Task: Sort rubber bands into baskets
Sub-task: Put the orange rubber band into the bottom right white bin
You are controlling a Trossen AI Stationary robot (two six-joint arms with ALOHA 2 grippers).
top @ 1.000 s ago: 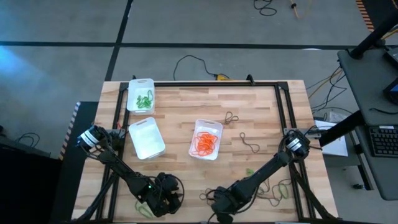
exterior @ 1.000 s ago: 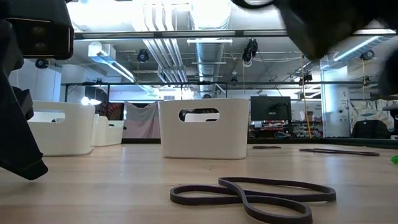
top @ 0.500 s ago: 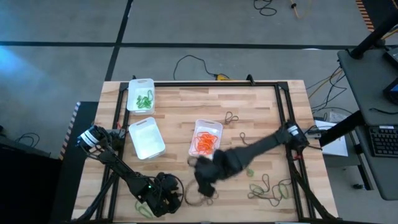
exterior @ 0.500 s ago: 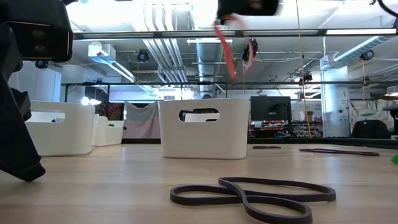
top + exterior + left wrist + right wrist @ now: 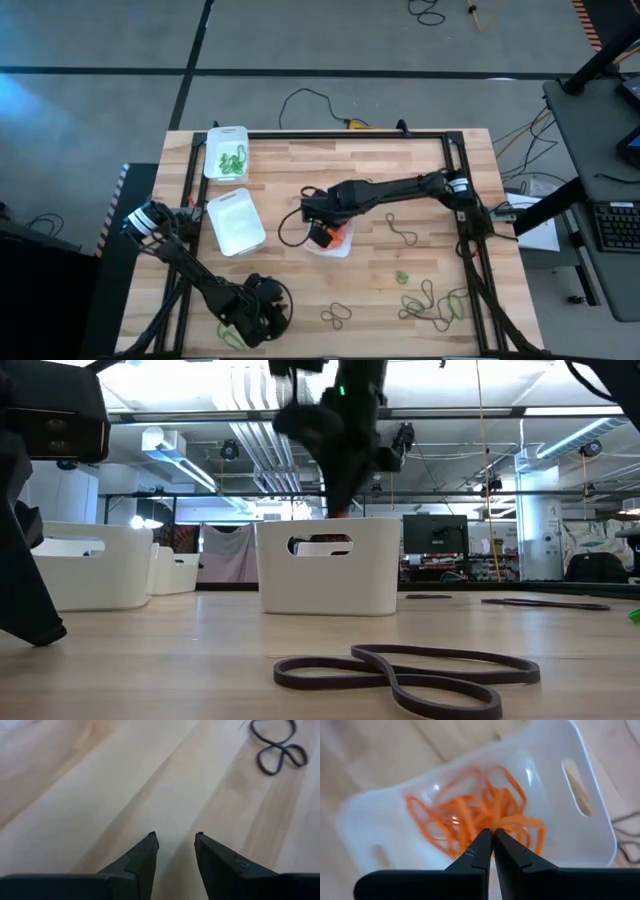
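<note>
Three white baskets stand on the wooden table: one with green rubber bands point(image 5: 227, 153) at the far left, an empty one point(image 5: 235, 222), and one with orange bands point(image 5: 337, 226) in the middle. My right gripper point(image 5: 320, 233) is over the near end of the orange basket point(image 5: 580, 840), shut on an orange rubber band point(image 5: 517, 822). In the low view it reaches down behind the basket's rim point(image 5: 335, 510). My left gripper point(image 5: 255, 312) is open and empty, low over bare wood near the front left edge point(image 5: 175, 840). A dark band point(image 5: 278, 750) lies ahead of it. My right gripper pinches an orange band between its two fingertips point(image 5: 485, 840), at a strand point(image 5: 506, 821) right beside the tips. The fingers point down into the basket from above. The band's other end lies among the orange bands in the basket.
Loose bands lie on the table: dark ones point(image 5: 336, 316), point(image 5: 402, 230), point(image 5: 372, 188), a green one point(image 5: 402, 277), a mixed tangle point(image 5: 435, 303) at the front right, and a green one point(image 5: 232, 337) by the left gripper. The dark band point(image 5: 410, 675) shows large in the low view.
My right gripper has risen from the table's near edge with an orange band hanging below it. It has swung toward the far edge and a little left to the orange basket, and is now above it.
</note>
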